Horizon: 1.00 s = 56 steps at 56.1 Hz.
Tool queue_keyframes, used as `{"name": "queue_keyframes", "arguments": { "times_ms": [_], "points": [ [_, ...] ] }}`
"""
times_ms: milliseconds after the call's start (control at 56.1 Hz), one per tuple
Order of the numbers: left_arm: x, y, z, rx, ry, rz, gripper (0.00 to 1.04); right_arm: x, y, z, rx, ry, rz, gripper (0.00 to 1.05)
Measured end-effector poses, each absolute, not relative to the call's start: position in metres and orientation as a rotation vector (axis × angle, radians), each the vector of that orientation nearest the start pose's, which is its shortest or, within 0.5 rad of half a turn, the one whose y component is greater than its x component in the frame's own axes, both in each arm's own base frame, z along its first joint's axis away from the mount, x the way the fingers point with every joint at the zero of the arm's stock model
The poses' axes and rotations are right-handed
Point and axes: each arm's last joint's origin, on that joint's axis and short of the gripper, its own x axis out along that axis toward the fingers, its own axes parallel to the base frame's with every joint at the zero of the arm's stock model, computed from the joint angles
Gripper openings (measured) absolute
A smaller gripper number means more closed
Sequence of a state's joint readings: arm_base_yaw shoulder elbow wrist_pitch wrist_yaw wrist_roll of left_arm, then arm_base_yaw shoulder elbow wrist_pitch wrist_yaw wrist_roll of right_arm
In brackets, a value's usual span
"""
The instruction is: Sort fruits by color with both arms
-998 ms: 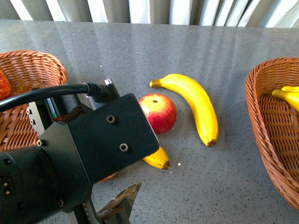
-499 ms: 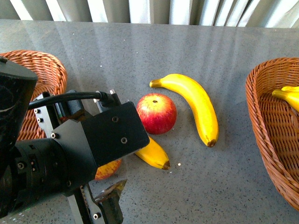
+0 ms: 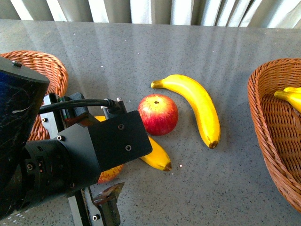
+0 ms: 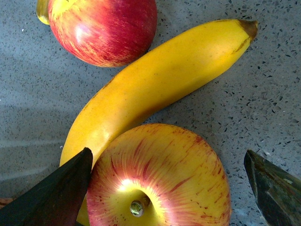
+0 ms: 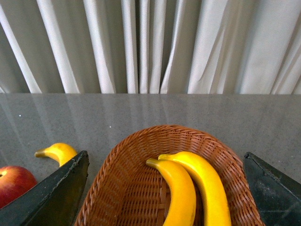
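While the left gripper (image 4: 168, 188) gapes wide astride the round red-yellow apple (image 4: 157, 165), descend clear of the adjoining curved yellow banana (image 4: 155, 80).

Apples: two. The centre apple (image 3: 158, 114) is in full view mid-frame. The second apple (image 3: 111, 174) shows only as a sliver at lower left, under the arm (image 3: 108, 141).

Bananas: four. The long banana (image 3: 197, 106) lies right of centre and the short banana (image 3: 156, 157) just below centre, both on the tabletop (image 3: 211, 47). The inner banana (image 5: 181, 193) and outer banana (image 5: 209, 188) lie in the right basket (image 3: 273, 141).

Baskets: two, counting the left basket (image 3: 42, 66) at the left edge.

Arms in view: one.
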State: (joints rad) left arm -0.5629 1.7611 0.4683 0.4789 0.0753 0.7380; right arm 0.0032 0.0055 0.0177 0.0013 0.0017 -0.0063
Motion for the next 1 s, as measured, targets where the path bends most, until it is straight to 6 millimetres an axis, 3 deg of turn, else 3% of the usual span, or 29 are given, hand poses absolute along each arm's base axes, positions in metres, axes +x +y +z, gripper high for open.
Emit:
{"name": "queue_keyframes", "arguments": {
  "times_ms": [570, 713, 998],
  "points": [
    [0.2184, -0.139, 0.0661, 0.915, 0.571, -0.888, 0.95, 0.0969, 0.0003, 0.1693, -0.006, -0.014, 0.001, 0.96],
    [0.2186, -0.1393, 0.0664, 0.916, 0.564, -0.887, 0.8, 0.0969, 0.0003, 0.1693, -0.006, -0.014, 0.001, 0.96],
    [0.2133, -0.1396, 0.068, 0.919, 0.56, -0.903, 0.77, 0.0969, 0.0003, 0.1693, -0.006, -0.014, 0.001, 0.96]
  ]
}}
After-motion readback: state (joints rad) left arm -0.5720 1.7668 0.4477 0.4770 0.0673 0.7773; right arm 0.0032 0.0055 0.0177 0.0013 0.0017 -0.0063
